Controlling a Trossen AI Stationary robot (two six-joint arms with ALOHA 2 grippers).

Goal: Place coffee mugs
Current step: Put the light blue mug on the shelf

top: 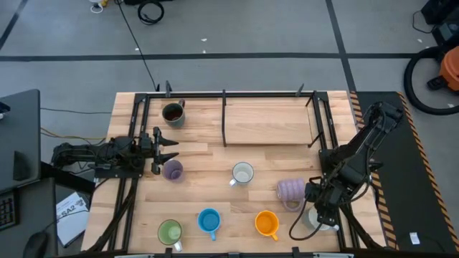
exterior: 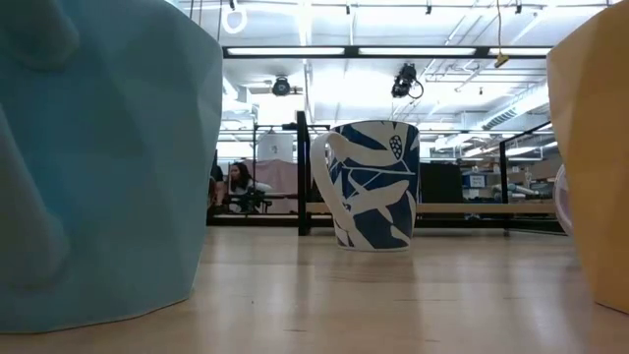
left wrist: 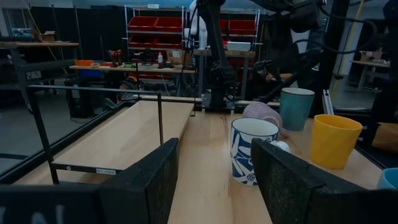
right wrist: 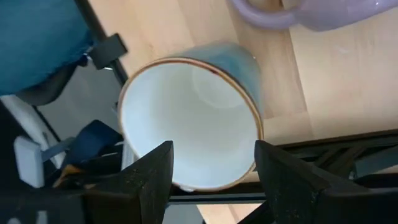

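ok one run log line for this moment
left pincer: open, beside lilac mug | right pincer: open, over pale blue mug | placed: none

— What colour are the mugs on the table?

— The table (top: pixel 272 122) is pale wood with a black frame (top: pixel 224 118). One mug is dark grey-green. The small mug (top: pixel 172 170) is lilac. The ribbed mug (top: pixel 290 190) is light purple too.

— And the front ones?

— There is a green mug (top: pixel 170 232), a blue mug (top: pixel 209 221) and an orange mug (top: pixel 266 223).

— Does any mug have a pattern?

— Yes. The middle mug (exterior: pixel 371 184) is white with dark blue leaves on it.

— What about the last mug?

— That mug (right wrist: pixel 193 118) is pale blue outside, white inside, with a thin brown rim.

— And the arms?

— The left arm (top: pixel 100 154) and the right arm (top: pixel 355 161) are both black.
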